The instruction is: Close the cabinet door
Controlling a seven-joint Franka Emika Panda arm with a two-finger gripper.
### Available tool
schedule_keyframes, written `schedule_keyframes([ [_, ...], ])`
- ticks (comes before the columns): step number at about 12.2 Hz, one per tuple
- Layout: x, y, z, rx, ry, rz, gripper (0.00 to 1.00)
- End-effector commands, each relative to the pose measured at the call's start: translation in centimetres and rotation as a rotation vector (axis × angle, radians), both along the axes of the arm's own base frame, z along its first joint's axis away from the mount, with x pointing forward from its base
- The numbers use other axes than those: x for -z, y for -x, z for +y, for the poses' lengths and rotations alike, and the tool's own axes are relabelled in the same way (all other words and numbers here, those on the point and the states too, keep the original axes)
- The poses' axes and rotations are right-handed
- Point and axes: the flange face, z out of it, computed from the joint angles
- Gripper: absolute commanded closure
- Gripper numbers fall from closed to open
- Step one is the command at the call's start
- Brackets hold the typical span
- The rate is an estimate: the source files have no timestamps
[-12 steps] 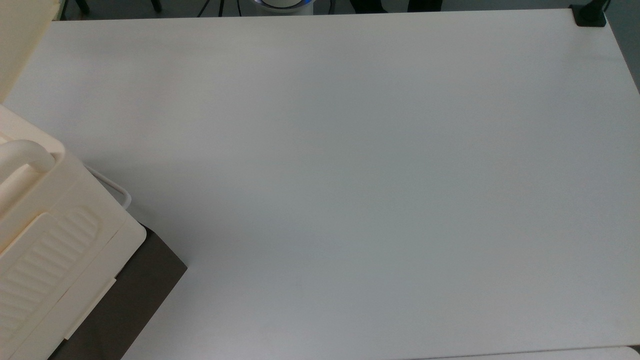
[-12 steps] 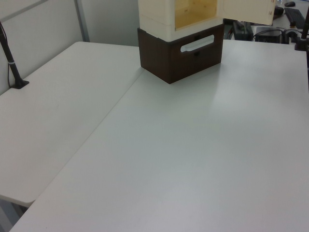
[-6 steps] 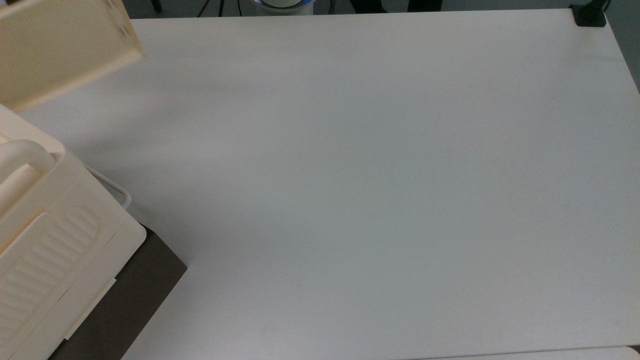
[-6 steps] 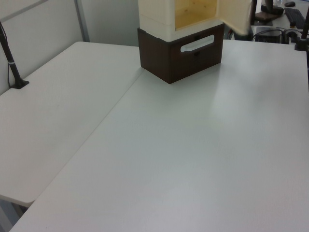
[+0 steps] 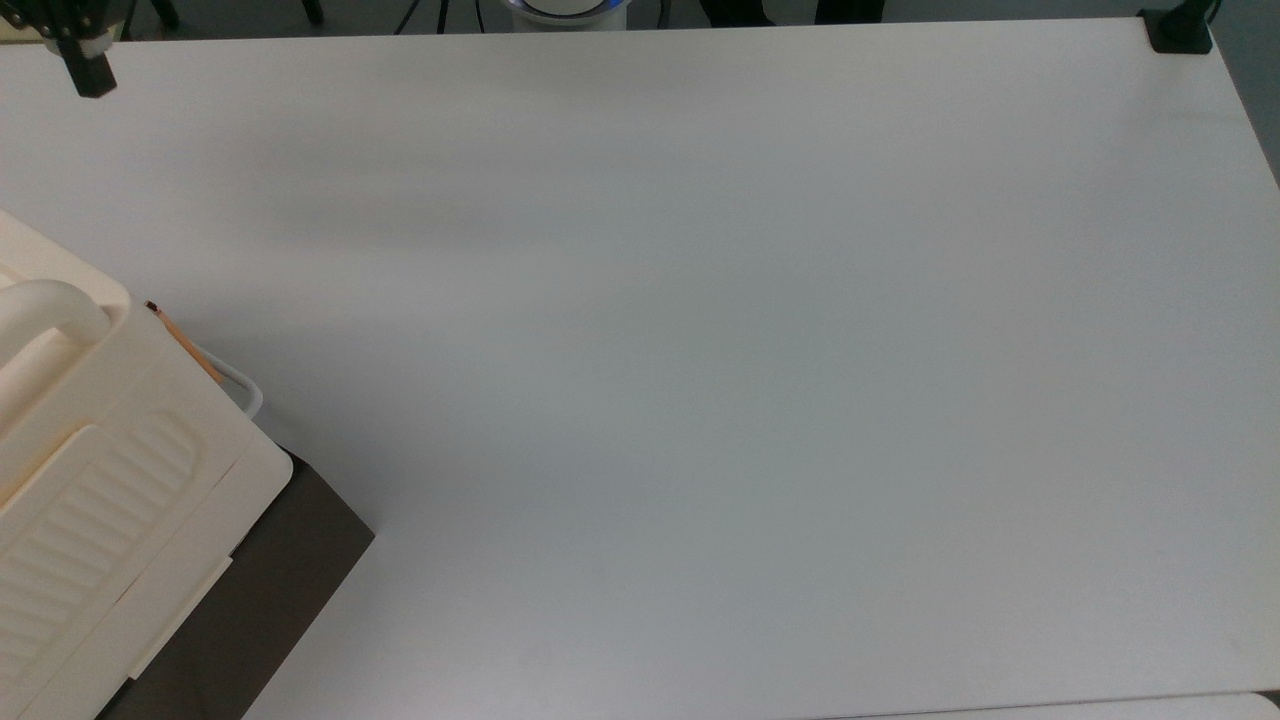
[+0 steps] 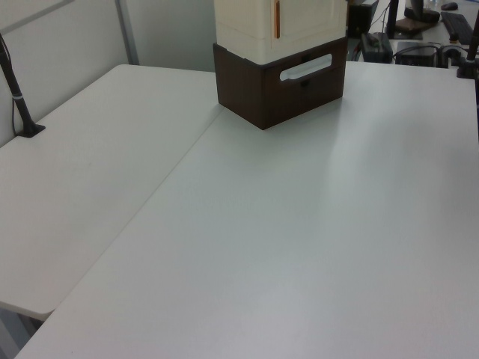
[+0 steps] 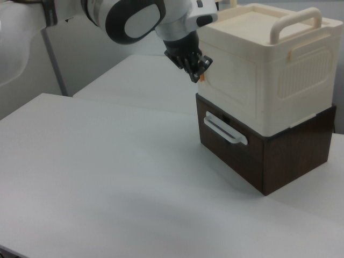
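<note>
Since half a second before, the cabinet door (image 6: pixel 310 19) had swung in from where it stood open and lay flat against the front of the cabinet (image 6: pixel 247 19). It covered the pale wood hollow you could see earlier, so nothing of the inside showed. In the top view the door (image 5: pixel 185 345) appeared edge-on as a thin tan strip along the cabinet (image 5: pixel 100 470), which sat at the top view's lower-left corner of the worktop (image 5: pixel 700 350). In the right view the door (image 7: pixel 228 88) was the cream face above the white wire loop (image 7: pixel 226 130).

You had the gripper (image 7: pixel 194 69) well out in front of the door, and it only overlapped the door's upper corner on the right view's left, by a small orange spot on the door's edge. It was not touching the door, and the claw was closed. In the top view the gripper (image 5: pixel 88 72) hung at the worktop's top-left corner.

Under the cream box sat the dark brown base (image 7: pixel 290 156), its front shut and its contents hidden. A thick handle bar (image 7: pixel 295 21) arched over the cabinet's top. A black clamp (image 5: pixel 1180 30) gripped the worktop's top-right corner in the top view.
</note>
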Motion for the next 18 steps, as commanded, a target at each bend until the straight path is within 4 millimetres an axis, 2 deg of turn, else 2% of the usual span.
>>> schedule_keyframes([
  [1,3.1,-2.1,6.4,-0.097,0.046,0.08,1.0],
  [3,5.0,-3.1,12.1,-0.085,0.064,0.176,1.0],
  [5,6.0,-2.8,18.0,-0.145,0.111,0.302,1.0],
  [6,6.4,-2.5,20.0,-0.153,0.135,0.35,1.0],
  [7,6.9,-2.3,22.9,-0.19,0.152,0.391,1.0],
  [9,7.9,-1.9,25.7,-0.249,0.162,0.436,1.0],
  [11,8.1,-1.1,27.1,-0.282,0.157,0.454,1.0],
  [12,8.1,-0.5,27.0,-0.289,0.158,0.47,0.98],
  [13,7.8,0.0,27.1,-0.282,0.17,0.475,0.86],
  [14,7.5,0.2,26.5,-0.266,0.171,0.483,0.66],
  [15,7.3,0.2,26.1,-0.257,0.169,0.481,0.39],
  [16,7.4,0.2,26.1,-0.258,0.173,0.484,0.19],
  [17,7.6,0.2,26.1,-0.256,0.174,0.488,0.04],
  [18,7.5,0.2,26.0,-0.24,0.178,0.485,0.0],
])
